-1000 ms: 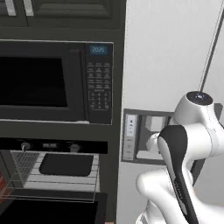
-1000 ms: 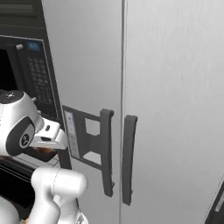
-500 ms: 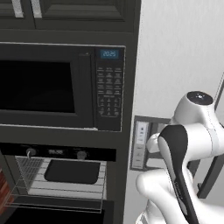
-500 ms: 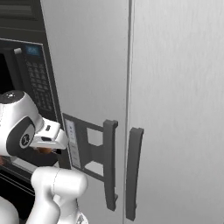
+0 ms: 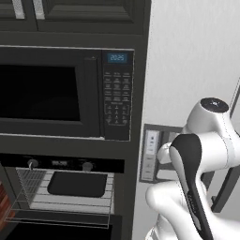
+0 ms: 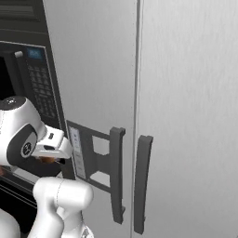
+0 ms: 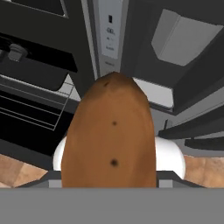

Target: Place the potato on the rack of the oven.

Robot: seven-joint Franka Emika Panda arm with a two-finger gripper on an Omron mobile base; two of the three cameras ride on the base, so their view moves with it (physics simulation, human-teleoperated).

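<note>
Clamped on the potato (image 7: 109, 135), the hand (image 6: 49, 155) hangs in front of the fridge (image 6: 186, 93), well right of the oven (image 5: 61, 164) and its pulled-out rack (image 5: 70, 199), so swinging across could knock the potato against the cabinet edge or the rack's raised side and loosen it.

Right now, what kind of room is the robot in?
A kitchen, almost certainly, and a rendered one: a black microwave with keypad is built in above an open oven with a wire rack, beside a tall grey two-door fridge with a dispenser.
</note>
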